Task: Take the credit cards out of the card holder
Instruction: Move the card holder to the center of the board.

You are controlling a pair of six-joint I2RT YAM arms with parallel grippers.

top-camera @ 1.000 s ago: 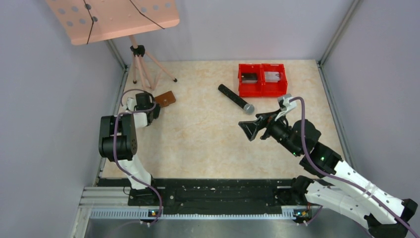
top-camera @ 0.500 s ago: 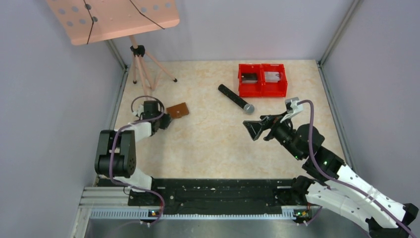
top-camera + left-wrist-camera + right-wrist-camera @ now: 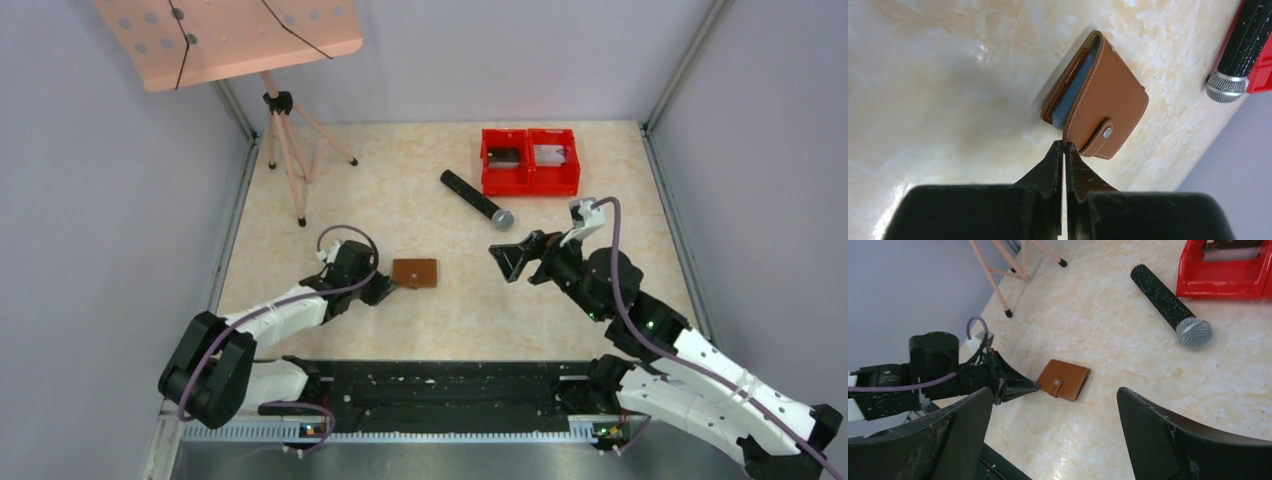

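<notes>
Left fingers (image 3: 1056, 159) clamped on card holder (image 3: 1108, 95) edge, mid table (image 3: 470, 315) — likely presenting it to right fingers (image 3: 1173, 440) — spread wide, empty.

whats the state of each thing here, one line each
card holder, folded shut, tab snapped, no cards out yet
left gripper, shut, pinching the card holder's edge
right gripper, open, empty, above the table
microphone, lying flat beside the red bins
red bins, upright, side by side, something inside each, too small to tell
music stand, upright at the far left corner
</notes>
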